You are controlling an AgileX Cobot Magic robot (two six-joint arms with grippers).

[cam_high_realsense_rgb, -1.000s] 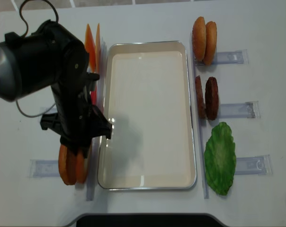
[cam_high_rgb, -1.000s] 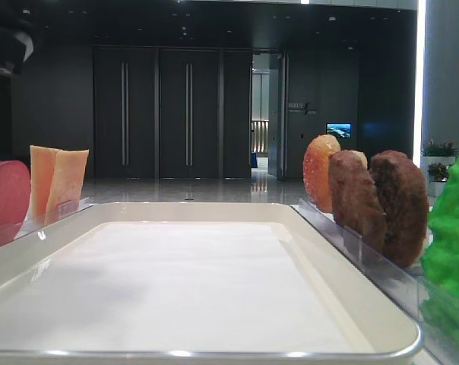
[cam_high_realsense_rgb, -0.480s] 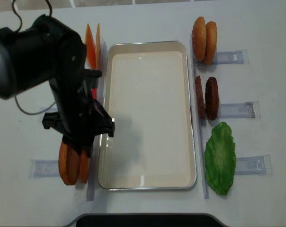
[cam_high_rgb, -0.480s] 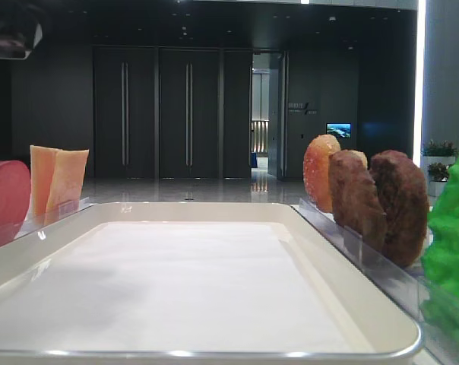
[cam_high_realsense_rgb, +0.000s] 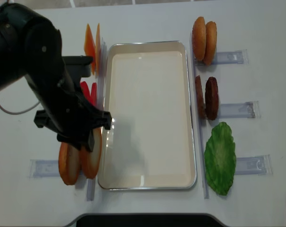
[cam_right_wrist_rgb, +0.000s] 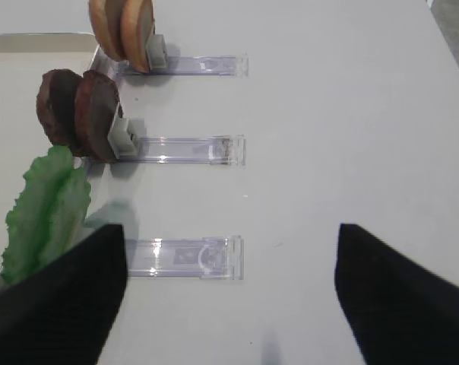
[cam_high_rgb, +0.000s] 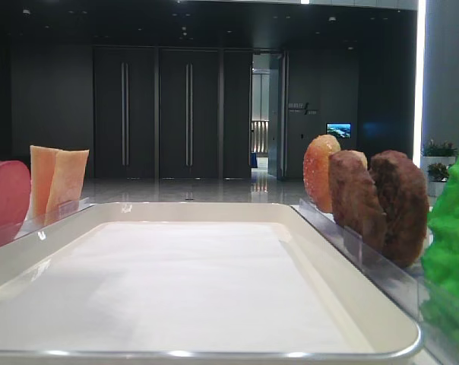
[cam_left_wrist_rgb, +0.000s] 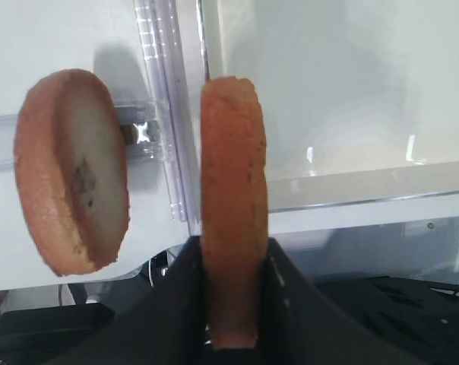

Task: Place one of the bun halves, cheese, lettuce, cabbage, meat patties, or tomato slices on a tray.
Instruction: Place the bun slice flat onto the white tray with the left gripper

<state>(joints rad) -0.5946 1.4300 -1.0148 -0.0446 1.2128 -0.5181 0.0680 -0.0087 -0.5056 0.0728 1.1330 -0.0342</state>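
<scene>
A white worktop (cam_high_realsense_rgb: 147, 208) holds a cream-white tray (cam_high_realsense_rgb: 191, 109) at its centre, its bottom bare. On the left side, the left pincer (cam_left_wrist_rgb: 231, 304) is clenched on one bun half (cam_left_wrist_rgb: 232, 205), gripping it by its edge so it stands upright, just beside the tray's near left rim. A second bun half (cam_left_wrist_rgb: 71, 171) stands in a clear plastic rack (cam_left_wrist_rgb: 157, 114) just to the left.

Tomato slices (cam_high_realsense_rgb: 87, 92) and cheese slices (cam_high_realsense_rgb: 90, 47) stand further along that left side. On the right side stand two more bun halves (cam_high_realsense_rgb: 204, 34), two meat patties (cam_high_realsense_rgb: 207, 98) and a green lettuce leaf (cam_high_realsense_rgb: 220, 158).

The right pincer (cam_right_wrist_rgb: 229, 304) hovers over bare worktop near the lettuce, released, grasping nothing.

To do this step well, the bun should probably be carried clear over the raised rim, turned flat, lowered near the tray's bottom, then released gently.
</scene>
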